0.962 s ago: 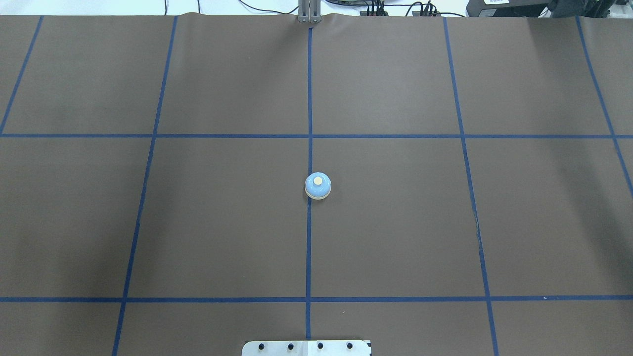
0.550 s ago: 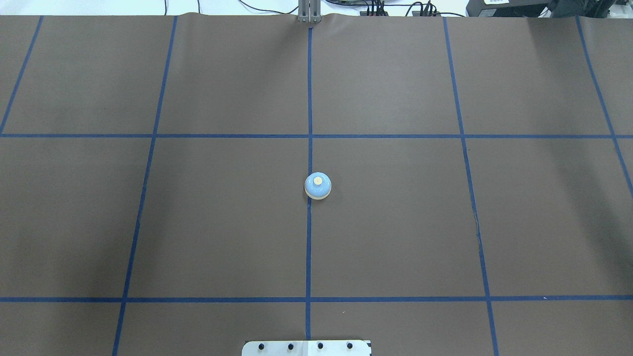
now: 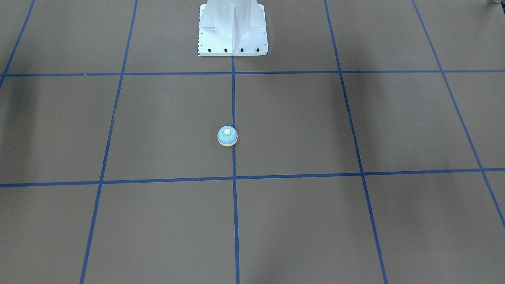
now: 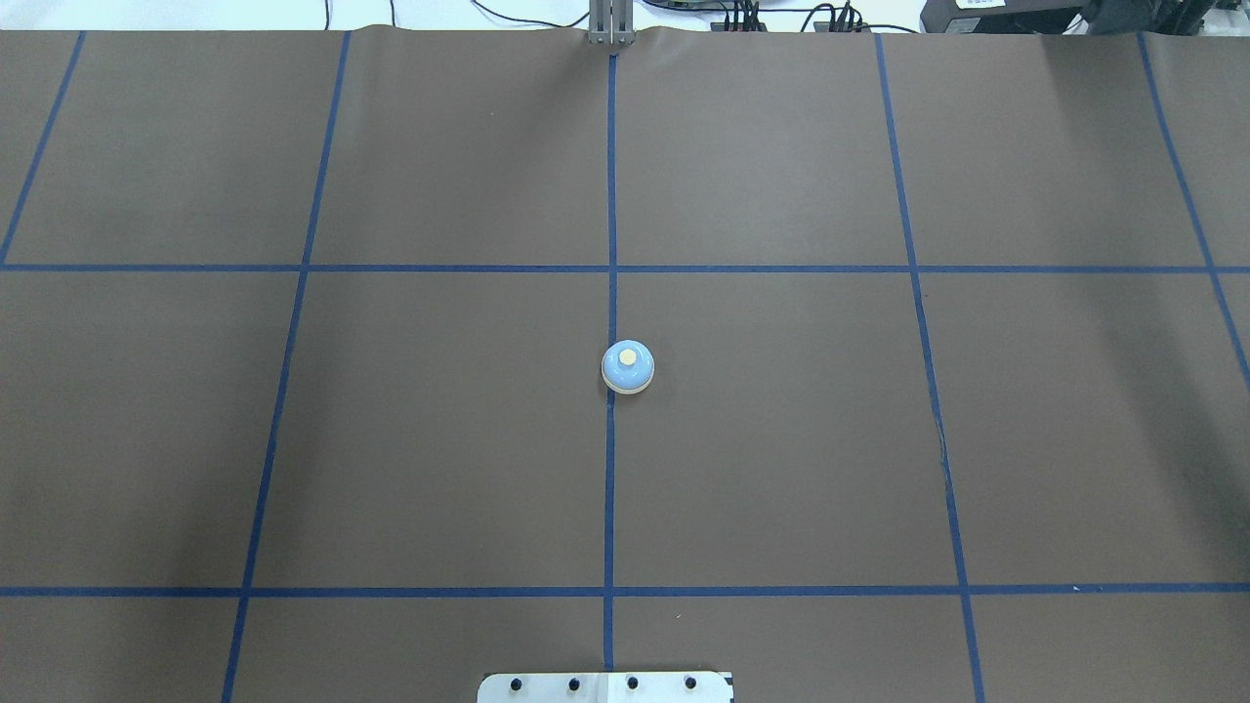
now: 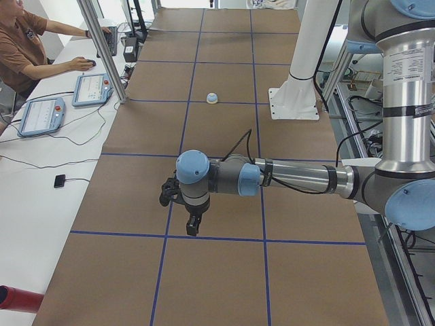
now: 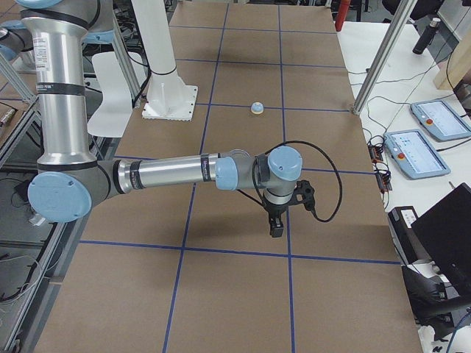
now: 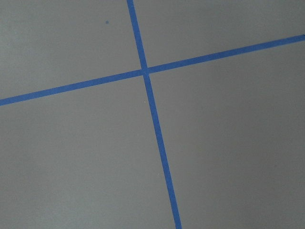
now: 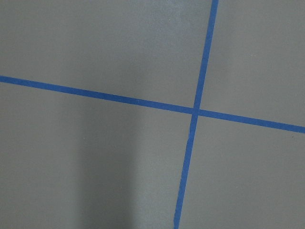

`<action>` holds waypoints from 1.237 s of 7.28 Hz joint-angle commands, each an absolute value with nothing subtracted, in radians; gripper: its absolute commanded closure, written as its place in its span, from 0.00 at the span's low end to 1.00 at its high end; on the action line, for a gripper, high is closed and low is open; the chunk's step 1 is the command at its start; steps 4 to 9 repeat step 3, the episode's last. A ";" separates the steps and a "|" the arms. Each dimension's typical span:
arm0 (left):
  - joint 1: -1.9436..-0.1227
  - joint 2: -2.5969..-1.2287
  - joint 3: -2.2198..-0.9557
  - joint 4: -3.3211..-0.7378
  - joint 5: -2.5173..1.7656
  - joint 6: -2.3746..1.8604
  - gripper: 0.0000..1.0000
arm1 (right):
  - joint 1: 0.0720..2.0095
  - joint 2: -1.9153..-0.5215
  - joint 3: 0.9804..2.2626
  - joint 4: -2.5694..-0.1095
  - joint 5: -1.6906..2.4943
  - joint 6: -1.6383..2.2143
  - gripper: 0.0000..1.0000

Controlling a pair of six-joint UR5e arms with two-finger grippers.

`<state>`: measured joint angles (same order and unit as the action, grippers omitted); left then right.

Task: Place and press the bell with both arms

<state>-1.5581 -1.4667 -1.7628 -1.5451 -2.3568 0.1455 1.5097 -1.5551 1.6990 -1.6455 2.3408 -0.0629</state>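
Exterior left view: left gripper (image 5: 192, 227) near, hanging over tape (image 5: 285, 240) crossing, well apart from bell (image 5: 212, 98); open or closed, cannot tell. Right gripper (image 6: 276, 228) same at other end; cannot tell. Bell upright mid-table, touching centre tape line, near pedestal (image 5: 293, 102). Risk: small smooth dome slips from pinch, skids; converging grippers collide. Brown paper (image 4: 781, 439) cover, blue grid; operator (image 5: 17, 41), tablets (image 5: 42, 115) far left.

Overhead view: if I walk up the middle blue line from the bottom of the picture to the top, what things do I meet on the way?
white base plate → bell → grey post
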 commanded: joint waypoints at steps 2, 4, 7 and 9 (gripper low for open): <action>-1.562 -1.467 -1.761 -1.545 -2.356 0.117 0.00 | 1.511 -1.555 1.698 -1.644 2.341 -0.063 0.00; -1.562 -1.468 -1.761 -1.545 -2.356 0.117 0.00 | 1.512 -1.555 1.700 -1.646 2.341 -0.064 0.00; -1.562 -1.468 -1.761 -1.545 -2.356 0.117 0.00 | 1.512 -1.555 1.700 -1.646 2.341 -0.064 0.00; -1.562 -1.468 -1.761 -1.545 -2.356 0.117 0.00 | 1.512 -1.555 1.700 -1.646 2.341 -0.064 0.00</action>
